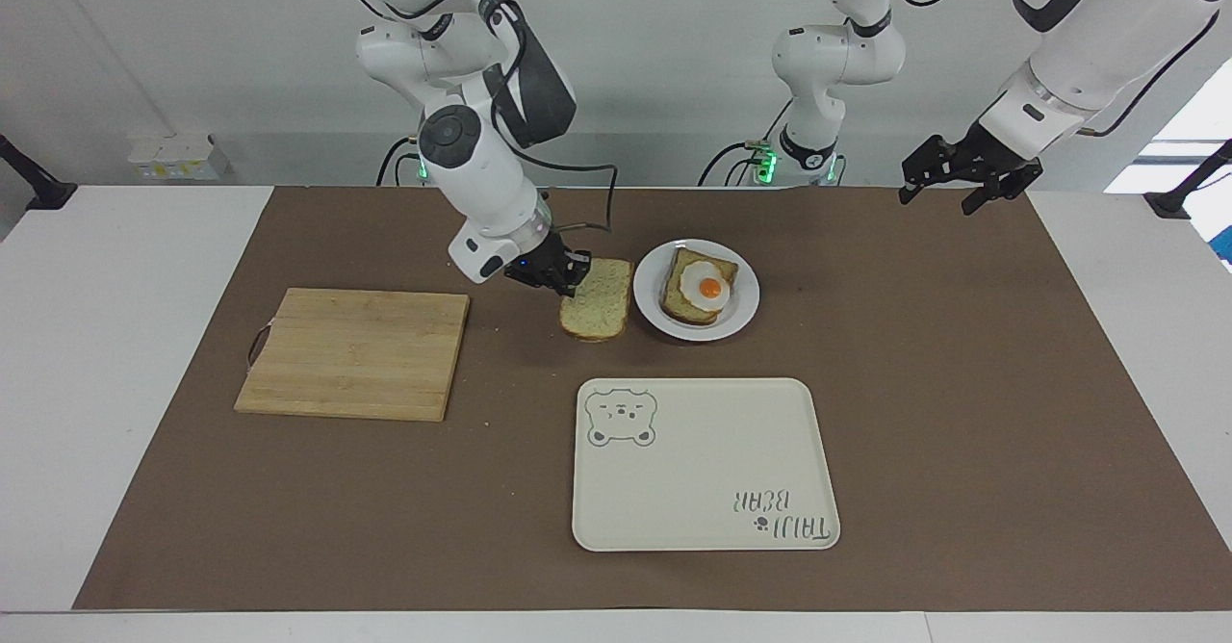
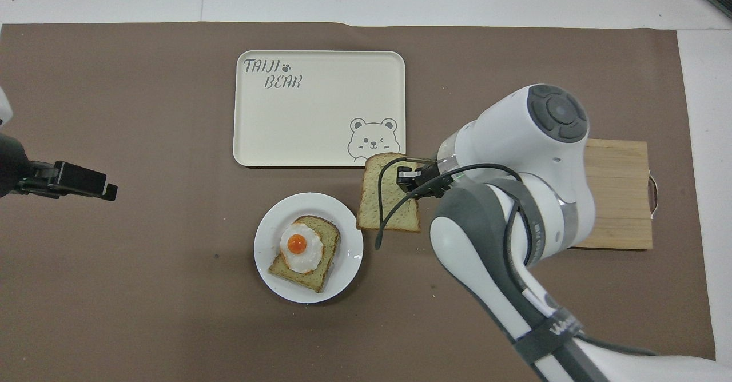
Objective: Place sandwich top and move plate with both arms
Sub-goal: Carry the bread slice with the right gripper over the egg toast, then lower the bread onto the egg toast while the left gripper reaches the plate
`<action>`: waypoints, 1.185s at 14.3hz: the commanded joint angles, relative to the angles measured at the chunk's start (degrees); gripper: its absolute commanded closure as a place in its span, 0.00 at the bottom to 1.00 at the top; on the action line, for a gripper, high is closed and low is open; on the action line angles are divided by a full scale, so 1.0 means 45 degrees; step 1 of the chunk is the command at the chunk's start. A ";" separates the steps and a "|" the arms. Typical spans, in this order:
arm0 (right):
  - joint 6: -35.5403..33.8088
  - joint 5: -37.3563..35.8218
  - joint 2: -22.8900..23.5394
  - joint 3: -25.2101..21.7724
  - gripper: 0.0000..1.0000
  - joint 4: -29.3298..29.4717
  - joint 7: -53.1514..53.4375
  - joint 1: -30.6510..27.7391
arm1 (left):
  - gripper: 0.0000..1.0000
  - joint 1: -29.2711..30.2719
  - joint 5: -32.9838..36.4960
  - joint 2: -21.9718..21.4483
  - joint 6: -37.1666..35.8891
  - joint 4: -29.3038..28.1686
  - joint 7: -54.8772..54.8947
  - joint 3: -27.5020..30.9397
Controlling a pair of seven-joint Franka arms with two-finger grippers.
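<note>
We see the right gripper (image 1: 568, 277) with its jaws clenched on one edge of the top slice (image 1: 598, 311), holding it in the air over the brown mat (image 1: 962, 383), just beside the plate (image 1: 741, 316) on the side toward the right arm's end of the table. In the overhead view the slice (image 2: 384, 196) overlaps the nearest corner of the tray (image 2: 320, 107); we cannot tell from that view how high it hangs. The plate carries the egg slice (image 1: 701, 289). The tray lies farther from the robots than the plate. The cutting board (image 1: 351, 352) lies toward the right arm's end of the table, well apart from the plate. Nothing stands between the slice and the plate.

The left gripper (image 1: 962, 176) hangs over the mat's edge at the left arm's end, well apart from the plate, jaws released. In the overhead view it (image 2: 86, 180) is cut off at the frame edge. The right arm's body hides part of the board there.
</note>
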 commanded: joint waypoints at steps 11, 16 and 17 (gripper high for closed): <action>0.2475 0.0514 0.1462 0.0011 1.00 -0.0436 0.1630 0.2934 | 0.00 0.2044 -0.2990 -0.0947 0.1446 -0.3904 0.5622 -0.0023; 0.3490 0.0514 0.2029 0.0011 1.00 -0.0651 0.1650 0.3482 | 0.00 0.2241 -0.4237 -0.0928 0.2480 -0.6013 0.7010 -0.0023; 0.3529 0.0514 0.2048 0.0011 1.00 -0.0632 0.1630 0.3462 | 0.00 0.2201 -0.4589 -0.0928 0.2888 -0.6481 0.7109 -0.0023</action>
